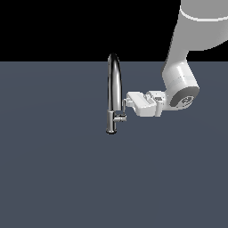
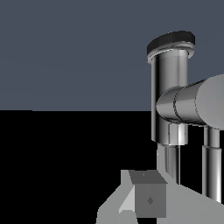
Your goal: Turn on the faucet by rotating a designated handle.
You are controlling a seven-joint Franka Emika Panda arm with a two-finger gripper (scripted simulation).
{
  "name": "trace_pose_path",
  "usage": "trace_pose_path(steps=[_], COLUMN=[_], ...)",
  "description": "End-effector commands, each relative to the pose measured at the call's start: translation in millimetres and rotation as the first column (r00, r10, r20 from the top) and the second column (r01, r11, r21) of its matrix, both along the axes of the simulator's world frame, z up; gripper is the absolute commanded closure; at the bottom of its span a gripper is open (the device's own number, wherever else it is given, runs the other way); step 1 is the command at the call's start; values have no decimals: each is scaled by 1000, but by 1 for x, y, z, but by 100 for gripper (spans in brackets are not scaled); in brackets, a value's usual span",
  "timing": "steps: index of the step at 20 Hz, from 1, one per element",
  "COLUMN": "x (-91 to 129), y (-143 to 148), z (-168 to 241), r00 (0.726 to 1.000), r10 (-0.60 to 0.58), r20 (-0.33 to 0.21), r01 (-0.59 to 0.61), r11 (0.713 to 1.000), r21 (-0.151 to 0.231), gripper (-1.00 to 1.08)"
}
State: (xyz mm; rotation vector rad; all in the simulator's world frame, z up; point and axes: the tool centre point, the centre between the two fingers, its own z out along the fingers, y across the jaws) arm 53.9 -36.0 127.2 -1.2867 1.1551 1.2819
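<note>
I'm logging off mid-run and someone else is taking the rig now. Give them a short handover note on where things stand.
Hand: held sideways at the faucet, fingertips beside the spout just above the handle. Open or shut cannot be told from either view; nothing is clearly grasped.
Faucet: upright on the dark floor, arched spout at top.
Handle: short stub low on the faucet, sticking out toward the exterior view's right, below the hand.
Done: approach to the faucet.
Left: engage the handle and rotate it; no sign yet that it has turned.

You could not tell from either view whether the gripper was open or closed, its fingertips lost against the faucet. In the wrist view the handle ran off the frame's edge, and only one finger showed, itself cut off.
</note>
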Motion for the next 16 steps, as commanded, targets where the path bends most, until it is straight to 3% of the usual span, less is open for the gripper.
trace_pose_path(steps=[1,16], x=[0,-32], y=[0,-3], z=[0,9], r00=[1000,1000], r10=[0,0], r20=[1,1], r01=[0,0], r11=[1000,1000], r21=[0,0], gripper=[108,108])
